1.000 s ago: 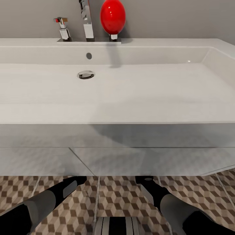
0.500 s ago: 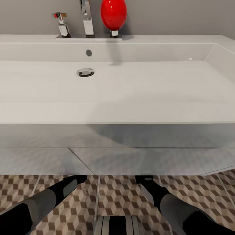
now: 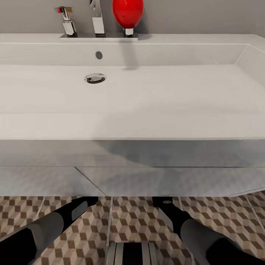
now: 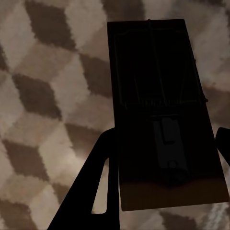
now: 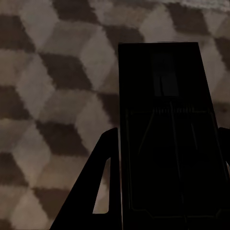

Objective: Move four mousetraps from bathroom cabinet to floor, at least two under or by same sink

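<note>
One mousetrap (image 4: 163, 120) pinched flat between the fingers of the left gripper (image 4: 165, 148), seen in the left wrist view, hanging over the cube-patterned bathroom floor (image 4: 43, 96). A second mousetrap (image 5: 170, 129) clamped the same way in the right gripper (image 5: 167, 153), seen in the right wrist view, also above the floor tiles (image 5: 52, 76). Impossible to tell from either wrist view whether the plates touch the tiles or hang just clear. No cabinet and no other traps to be made out.

Main risk, as a judgement: letting go while still off the floor, so a plate tips, flips or skids away from the sink. Second risk: a spring bar snagging a finger on release and dragging the trap back out. Third: pushing further forward and knocking a forearm against the underside of the vanity.

In the head view, both arms reaching down and forward, vanishing under the front lower edge of the white vanity (image 3: 132, 180) beneath the bathroom sink (image 3: 147, 99). Chrome tap (image 3: 96, 18) and a red egg-shaped object (image 3: 127, 14) at the back rim of the sink, well out of the way. Little headroom under the vanity's bottom edge; open tile between and to either side of the arms, toward the robot's base. Safest exit probably straight back and low.
</note>
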You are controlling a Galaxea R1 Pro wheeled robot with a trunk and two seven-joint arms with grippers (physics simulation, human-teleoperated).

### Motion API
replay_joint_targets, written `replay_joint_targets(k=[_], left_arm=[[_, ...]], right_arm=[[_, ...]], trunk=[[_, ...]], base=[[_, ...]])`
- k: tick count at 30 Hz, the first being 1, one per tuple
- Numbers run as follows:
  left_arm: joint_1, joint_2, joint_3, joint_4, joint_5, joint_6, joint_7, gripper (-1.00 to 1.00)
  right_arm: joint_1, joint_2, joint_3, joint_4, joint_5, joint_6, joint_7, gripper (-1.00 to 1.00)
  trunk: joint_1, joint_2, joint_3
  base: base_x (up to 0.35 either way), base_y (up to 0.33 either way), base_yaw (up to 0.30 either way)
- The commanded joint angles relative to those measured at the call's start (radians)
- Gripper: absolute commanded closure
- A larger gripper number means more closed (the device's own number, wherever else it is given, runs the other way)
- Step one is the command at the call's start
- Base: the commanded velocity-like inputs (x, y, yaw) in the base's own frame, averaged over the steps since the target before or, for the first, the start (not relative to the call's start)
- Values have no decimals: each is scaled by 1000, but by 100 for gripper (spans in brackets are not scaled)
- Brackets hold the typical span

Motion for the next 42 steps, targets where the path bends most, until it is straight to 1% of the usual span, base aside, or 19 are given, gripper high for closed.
replay_joint_targets(k=[1,8,27,42], left_arm=[[0,1,-6,-4,4,3,8,100],[0,3,-7,-4,4,2,8,100],[-1,6,-7,-4,4,-4,8,100],[-24,9,-6,-4,4,-6,8,100]], right_arm=[[0,0,8,-2,-5,6,-5,100],[0,0,9,-2,-5,6,-5,100],[0,1,9,-2,-5,6,-5,100],[0,2,9,-2,-5,6,-5,100]], trunk=[[0,0,-2],[0,0,-9],[0,0,-10],[0,0,-10]], base=[[0,0,0],[0,0,0],[0,0,0],[0,0,0]])
